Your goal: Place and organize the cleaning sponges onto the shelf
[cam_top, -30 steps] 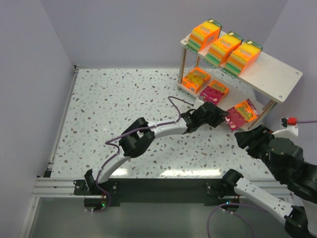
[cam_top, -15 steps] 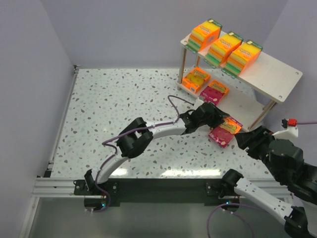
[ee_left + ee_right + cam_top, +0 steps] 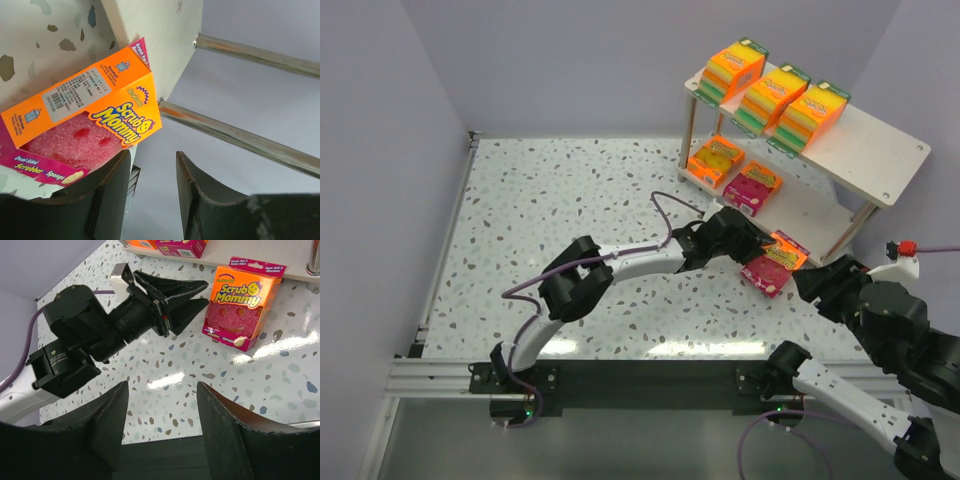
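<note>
Speckled terrazzo table point(image 3: 570, 190), pale lilac walls point(image 3: 570, 60), shelf point(image 3: 880, 150) at far right.

Against earlier frames: a second ago the Scrub Mommy pack point(image 3: 775, 262) lay further right, by the shelf's right front leg, with the left gripper point(image 3: 752, 243) right at it. Half a second ago it had come out to the table in front of the shelf. It has hardly shifted since. The left arm's elbow has swung left and the gripper has backed slightly off the pack. The shelved packs and the right arm are unchanged.

Top view, left to right: on the lower board point(image 3: 810, 205), a flat orange pack point(image 3: 716, 160), then a magenta pack point(image 3: 752, 187). On the top board, three thick orange packs point(image 3: 735, 70) point(image 3: 772, 98) point(image 3: 810, 115) in a row. Right gripper point(image 3: 820, 285) sits near the table's right edge.

Left wrist view only: barcode side of the Scrub Mommy pack point(image 3: 95, 117), pack tilted, one corner at the board's edge, a metal leg point(image 3: 235, 137) behind. Left gripper point(image 3: 152, 155) fingers are apart, nothing between them, and the pack lies past the left finger.

Right wrist view only: the pack's point(image 3: 240, 305) smiling pink front, its top tab seemingly against the board's edge. Left gripper point(image 3: 204, 293) is spread, tips just beside the pack and not touching. Right gripper point(image 3: 162, 385) fingers are wide apart over bare table.
</note>
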Tool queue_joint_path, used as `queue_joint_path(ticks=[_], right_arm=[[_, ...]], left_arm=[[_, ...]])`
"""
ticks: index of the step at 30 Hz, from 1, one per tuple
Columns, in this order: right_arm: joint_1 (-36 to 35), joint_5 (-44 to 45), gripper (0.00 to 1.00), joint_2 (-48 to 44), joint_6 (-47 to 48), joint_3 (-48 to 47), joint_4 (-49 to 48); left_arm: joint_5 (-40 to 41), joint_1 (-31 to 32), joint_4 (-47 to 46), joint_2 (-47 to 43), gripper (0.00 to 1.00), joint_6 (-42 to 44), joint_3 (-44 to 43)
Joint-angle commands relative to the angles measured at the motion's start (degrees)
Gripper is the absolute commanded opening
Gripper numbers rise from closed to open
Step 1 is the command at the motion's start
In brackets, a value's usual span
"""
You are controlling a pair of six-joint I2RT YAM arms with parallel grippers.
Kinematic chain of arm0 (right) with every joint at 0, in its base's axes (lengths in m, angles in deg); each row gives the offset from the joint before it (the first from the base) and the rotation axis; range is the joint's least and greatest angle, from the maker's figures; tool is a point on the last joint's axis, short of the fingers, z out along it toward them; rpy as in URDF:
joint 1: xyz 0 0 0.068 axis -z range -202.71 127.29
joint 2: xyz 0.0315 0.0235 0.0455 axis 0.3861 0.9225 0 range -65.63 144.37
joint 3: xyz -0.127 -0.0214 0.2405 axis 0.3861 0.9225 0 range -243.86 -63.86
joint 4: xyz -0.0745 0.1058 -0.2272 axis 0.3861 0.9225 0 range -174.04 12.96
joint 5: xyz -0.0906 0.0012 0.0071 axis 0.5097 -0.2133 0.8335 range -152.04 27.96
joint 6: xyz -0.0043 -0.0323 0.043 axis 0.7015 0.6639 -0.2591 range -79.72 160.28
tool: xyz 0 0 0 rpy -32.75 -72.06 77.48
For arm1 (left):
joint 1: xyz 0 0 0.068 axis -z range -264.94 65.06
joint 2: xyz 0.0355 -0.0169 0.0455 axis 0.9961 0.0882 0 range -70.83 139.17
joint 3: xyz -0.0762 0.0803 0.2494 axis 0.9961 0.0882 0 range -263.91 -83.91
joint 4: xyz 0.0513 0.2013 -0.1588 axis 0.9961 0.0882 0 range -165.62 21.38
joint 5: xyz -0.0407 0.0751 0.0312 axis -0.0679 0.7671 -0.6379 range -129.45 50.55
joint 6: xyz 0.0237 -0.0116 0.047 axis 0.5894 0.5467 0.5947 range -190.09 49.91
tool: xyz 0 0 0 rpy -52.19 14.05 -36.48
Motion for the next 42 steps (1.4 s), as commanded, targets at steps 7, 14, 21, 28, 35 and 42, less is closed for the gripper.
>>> queue_joint_path(ticks=[7,14,21,28,35,42], right_arm=[[-0.04,1.60,0.61,0.24,-1.43,0.23,11.36],[-0.04,1.60,0.61,0.24,-1.87,0.76,11.54],[-0.04,1.16,0.61,0.51,-2.05,1.46,10.75],[-0.04,1.25,0.61,0.59,-2.22,1.20,11.01],[-0.13,1.43,0.61,0.68,-2.22,0.76,11.36],[-0.04,1.34,0.61,1.12,-1.43,1.02,10.66]], left_arm=[[-5.33,0.75,5.21,4.38,0.46,1.57,-7.95],[-7.70,0.75,7.23,6.93,0.46,0.96,-10.32],[-7.35,0.58,5.48,10.44,0.47,0.08,-12.69],[-5.42,0.14,-1.73,14.22,0.47,-1.33,-16.20],[-3.31,-1.27,-6.74,15.28,0.47,-2.74,-19.90],[-2.01,-2.59,-8.24,15.55,0.47,-3.27,-22.28]])
